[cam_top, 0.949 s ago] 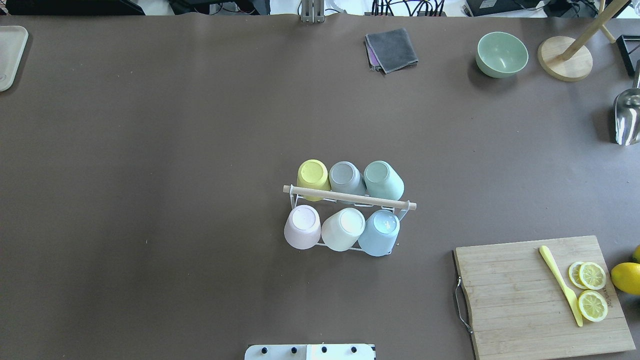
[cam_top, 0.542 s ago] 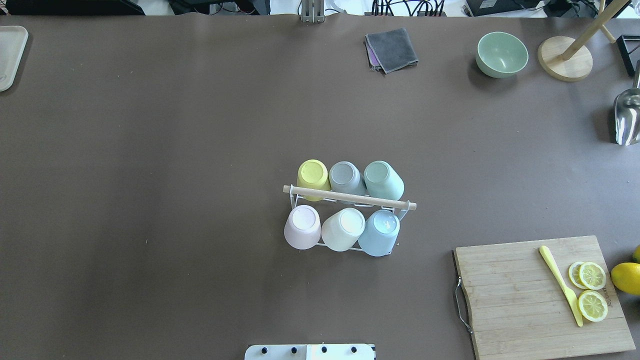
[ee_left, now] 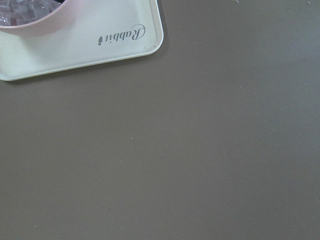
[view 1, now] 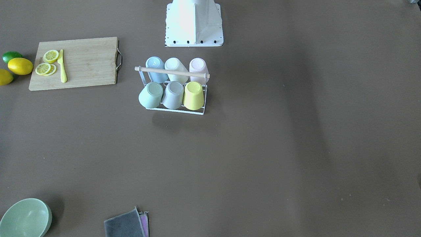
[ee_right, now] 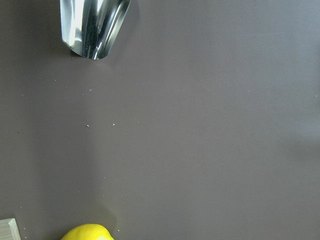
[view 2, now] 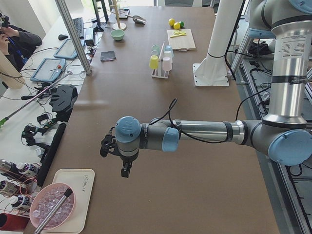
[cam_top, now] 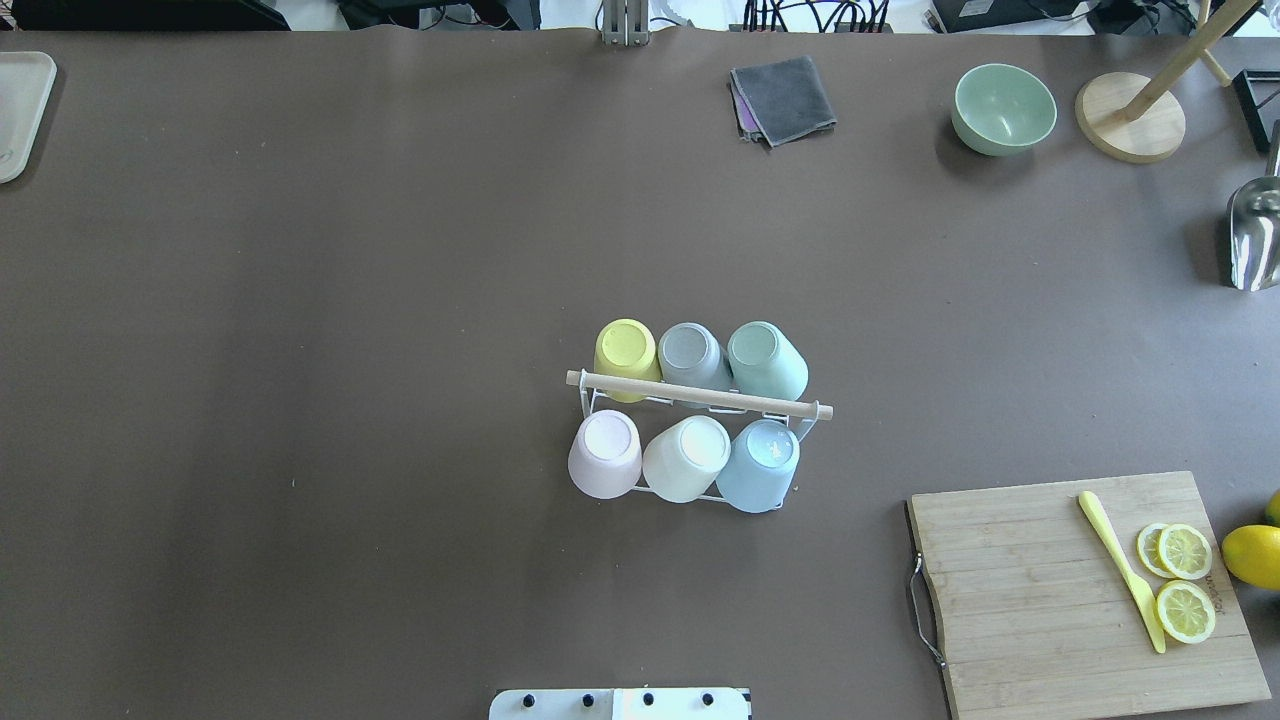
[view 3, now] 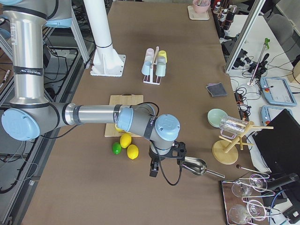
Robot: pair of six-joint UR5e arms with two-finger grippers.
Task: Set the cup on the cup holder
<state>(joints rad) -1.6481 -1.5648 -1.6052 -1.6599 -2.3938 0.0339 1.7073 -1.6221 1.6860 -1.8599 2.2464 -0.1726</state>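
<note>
The white wire cup holder (cam_top: 803, 424) with a wooden rod handle (cam_top: 700, 395) stands mid-table, also in the front view (view 1: 171, 70). Several pastel cups sit upside down on its prongs in two rows, among them a yellow cup (cam_top: 627, 352), a pink cup (cam_top: 605, 455) and a blue cup (cam_top: 760, 467). Both grippers are far from it. The left gripper (view 2: 126, 170) hangs over the table's left end near a white tray (ee_left: 80, 45). The right gripper (view 3: 153, 169) hangs over the right end near a metal scoop (ee_right: 92, 25). Both are open.
A wooden cutting board (cam_top: 1040, 600) with lemon slices (cam_top: 1185, 580) and a yellow knife (cam_top: 1120, 570) lies at the near right, with whole lemons (cam_top: 1252, 555) beside it. A green bowl (cam_top: 1003, 108), a grey cloth (cam_top: 783, 98) and a wooden stand (cam_top: 1130, 118) sit at the far right.
</note>
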